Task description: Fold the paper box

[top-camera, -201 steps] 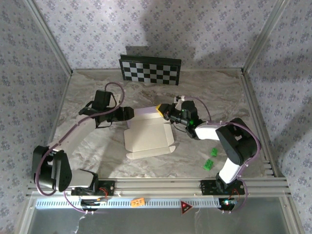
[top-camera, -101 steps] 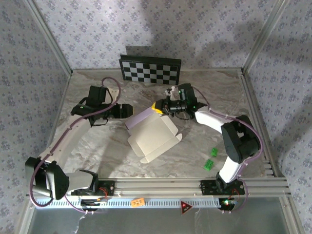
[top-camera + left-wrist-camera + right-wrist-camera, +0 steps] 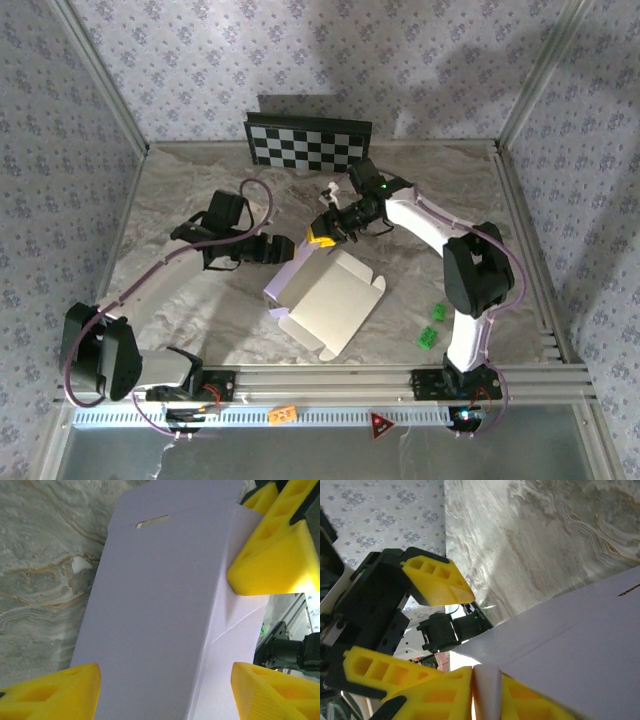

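The paper box [image 3: 335,303] lies partly unfolded at mid-table, cream-white face up, with a lavender panel [image 3: 292,268] raised along its left edge. My right gripper [image 3: 322,236] is shut on the box's far corner flap [image 3: 487,692], pinched between its yellow fingers [image 3: 445,695]. My left gripper [image 3: 281,251] stands open against that lavender panel [image 3: 155,610], one yellow finger [image 3: 55,690] on each side of it. The panel has a slot [image 3: 152,521] near its far end. The right gripper's fingers [image 3: 272,555] hold the box edge in the left wrist view.
A black-and-white checkerboard panel [image 3: 309,143] leans on the back wall. Two small green pieces [image 3: 432,326] lie near the right arm's base. Patterned walls enclose the table, and an aluminium rail [image 3: 330,383] runs along the front.
The right gripper moved up and a little toward the front with the box corner, turning the box clockwise and tipping it up. The left gripper came in to the lavender panel.
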Available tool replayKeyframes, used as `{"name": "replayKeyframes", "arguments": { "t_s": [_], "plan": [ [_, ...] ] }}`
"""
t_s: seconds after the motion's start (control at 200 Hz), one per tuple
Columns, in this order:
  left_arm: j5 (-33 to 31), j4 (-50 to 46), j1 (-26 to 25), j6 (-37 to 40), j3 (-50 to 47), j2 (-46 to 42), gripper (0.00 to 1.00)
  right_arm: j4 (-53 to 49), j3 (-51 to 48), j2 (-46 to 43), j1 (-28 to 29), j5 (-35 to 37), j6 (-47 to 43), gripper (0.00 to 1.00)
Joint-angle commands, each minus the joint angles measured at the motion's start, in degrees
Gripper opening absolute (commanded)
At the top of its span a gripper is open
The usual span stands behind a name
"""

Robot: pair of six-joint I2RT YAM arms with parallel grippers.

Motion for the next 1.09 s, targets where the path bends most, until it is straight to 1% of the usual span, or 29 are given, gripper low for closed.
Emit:
{"name": "replayKeyframes", "arguments": {
  "t_s": [0.0, 0.135, 0.205, 0.32, 0.43, 0.525, 0.545, 0.69, 0.76, 0.86, 0.96, 1.034, 1.089],
  "plan": [
    [-2.47, 0.13, -0.28, -0.29, 0.41, -0.79, 0.69, -5.14, 1.05, 2.01, 0.17, 1.77, -3.02, 0.18],
    [-8.95, -2.46, -0.25, 1.62, 0.51, -4.81, 0.69, -1.04, -0.47, 1.33, -0.98, 7.13, 1.98, 0.19],
    [-11.75, -3.17, -0.25, 1.90, 0.34, -6.73, 0.69, 3.00, -2.47, -0.48, -1.51, 9.71, 5.01, 0.19],
    [-12.24, -2.55, -0.32, 0.94, -0.78, -8.27, 0.70, 9.26, -6.20, -4.17, -1.78, 13.08, 9.32, 0.19],
    [-12.29, -3.51, -0.35, -0.10, -1.14, -6.56, 0.68, 13.89, -10.45, -6.71, -1.24, 17.28, 13.26, 0.19],
    [-13.99, -5.54, -0.64, -0.55, -0.76, -5.15, 0.68, 19.53, -14.92, -9.76, -0.99, 21.00, 17.13, 0.19],
    [-14.29, -5.67, -0.77, -0.64, -0.75, -5.11, 0.68, 20.68, -17.33, -10.48, -1.04, 21.78, 18.05, 0.19],
    [-14.30, -4.52, -1.34, -1.07, -1.49, -6.95, 0.68, 30.73, -25.12, -15.88, -1.26, 27.94, 24.51, 0.18],
    [-14.65, -4.39, -1.38, -0.83, -1.77, -7.85, 0.68, 33.61, -27.39, -17.72, -1.23, 30.58, 26.50, 0.17],
    [-16.96, -4.91, -1.39, -0.47, -2.51, -9.41, 0.68, 37.23, -29.71, -19.14, -1.16, 32.75, 28.24, 0.16],
    [-19.27, -3.88, -1.40, -0.79, -4.58, -11.56, 0.68, 39.65, -31.03, -19.33, -1.12, 33.12, 29.23, 0.16],
    [-20.96, -2.33, -1.08, -2.66, -7.03, -13.18, 0.68, 39.97, -31.15, -19.26, -1.14, 33.08, 29.34, 0.16],
    [-20.81, -0.98, -0.54, -4.51, -9.08, -14.12, 0.68, 39.84, -31.28, -19.30, -1.12, 32.99, 29.26, 0.16]
  ]
}}
